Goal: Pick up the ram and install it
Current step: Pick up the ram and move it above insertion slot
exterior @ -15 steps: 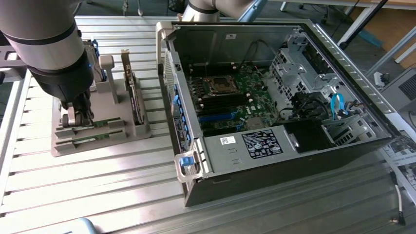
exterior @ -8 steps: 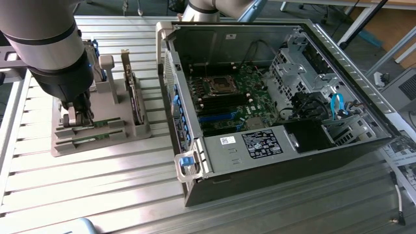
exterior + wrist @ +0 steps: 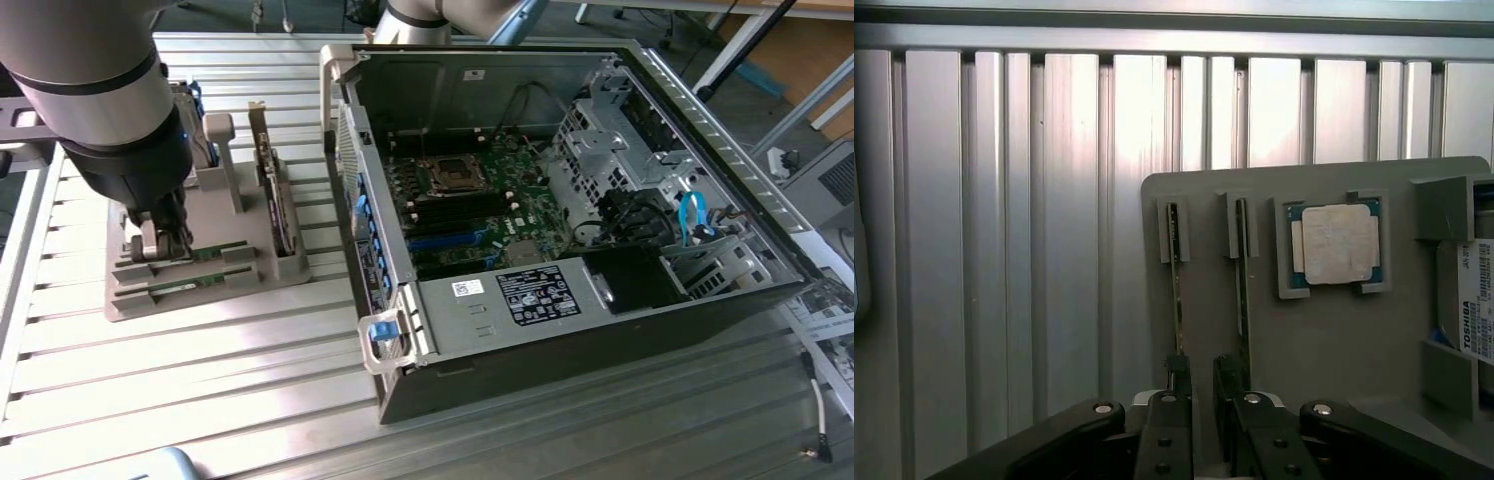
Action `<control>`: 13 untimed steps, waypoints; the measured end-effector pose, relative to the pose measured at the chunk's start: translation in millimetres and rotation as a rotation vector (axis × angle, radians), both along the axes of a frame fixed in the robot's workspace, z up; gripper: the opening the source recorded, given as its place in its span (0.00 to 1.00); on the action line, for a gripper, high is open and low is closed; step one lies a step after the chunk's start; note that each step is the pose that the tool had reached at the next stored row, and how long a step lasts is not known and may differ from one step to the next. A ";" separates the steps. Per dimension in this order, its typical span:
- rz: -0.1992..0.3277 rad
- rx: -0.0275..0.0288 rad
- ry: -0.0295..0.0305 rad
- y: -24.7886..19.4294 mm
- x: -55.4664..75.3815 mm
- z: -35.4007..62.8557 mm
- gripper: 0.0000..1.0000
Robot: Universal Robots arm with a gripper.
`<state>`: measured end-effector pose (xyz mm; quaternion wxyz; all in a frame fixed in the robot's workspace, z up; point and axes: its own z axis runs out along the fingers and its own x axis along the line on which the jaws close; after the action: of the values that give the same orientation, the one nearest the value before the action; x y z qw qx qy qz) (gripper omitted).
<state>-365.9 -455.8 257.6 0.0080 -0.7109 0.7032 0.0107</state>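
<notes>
Two ram sticks stand on edge in slots of a grey holder (image 3: pixel 287 265). In the wrist view they run side by side as thin green strips, one ram (image 3: pixel 1175 285) and the other (image 3: pixel 1242 290). In the exterior view a ram stick (image 3: pixel 203 254) lies just by my gripper (image 3: pixel 167 246). My gripper (image 3: pixel 1201 374) hangs low over the near ends of the two sticks. It is open, with a narrow bare gap between its dark fingers (image 3: pixel 1177 378). I cannot tell which stick it is lined up with. Nothing is held.
The holder (image 3: pixel 1324 350) also carries a square silver processor chip (image 3: pixel 1337 243), a labelled drive (image 3: pixel 1476 310) and an upright expansion card (image 3: pixel 274 195). On the exterior view's right an open computer case (image 3: pixel 534 330) shows its motherboard and memory slots (image 3: pixel 461 212). Everything rests on a ribbed metal table (image 3: pixel 200 380).
</notes>
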 end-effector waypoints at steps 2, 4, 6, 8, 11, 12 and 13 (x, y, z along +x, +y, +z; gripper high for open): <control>0.000 -0.0001 0.0001 0.0 0.0 -1.6 0.24; 0.000 -0.0001 0.0001 0.0 0.0 -3.0 0.24; 0.000 -0.0001 0.0001 0.0 0.0 -4.5 0.24; 0.000 -0.0002 0.0002 0.0 0.0 -5.6 0.24; 0.000 -0.0001 0.0001 0.0 0.0 -6.0 0.24; 0.000 -0.0001 0.0001 0.0 0.0 -6.0 0.24; 0.000 -0.0001 0.0001 0.0 0.0 -6.1 0.24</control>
<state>-365.9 -455.8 251.5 0.0079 -0.7109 0.7032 0.0107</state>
